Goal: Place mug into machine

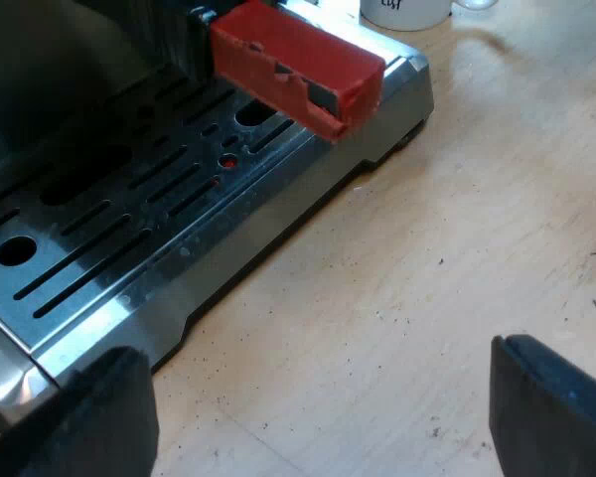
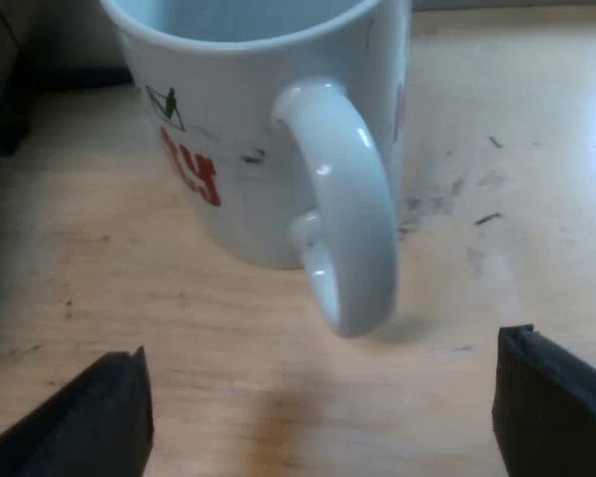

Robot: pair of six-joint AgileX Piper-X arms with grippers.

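Mug [image 2: 258,149], glossy white ceramic with red lettering and a thick looped handle [image 2: 350,214], stands upright on the pale wooden counter [image 2: 179,328]. What shows of its inner wall is plain white. The right gripper [image 2: 323,417] faces the handle, black fingers spread wide, touching nothing. The left gripper [image 1: 323,417], equally wide and holding nothing, hovers beside the machine's slotted steel drip tray [image 1: 129,258], where a blocky red handle end [image 1: 298,65] overhangs one corner.

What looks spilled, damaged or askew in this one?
Dark specks lie scattered on the table by the drip tray, and dark smears mark it beside the upright mug. The red handle end is chipped along its lower edge.
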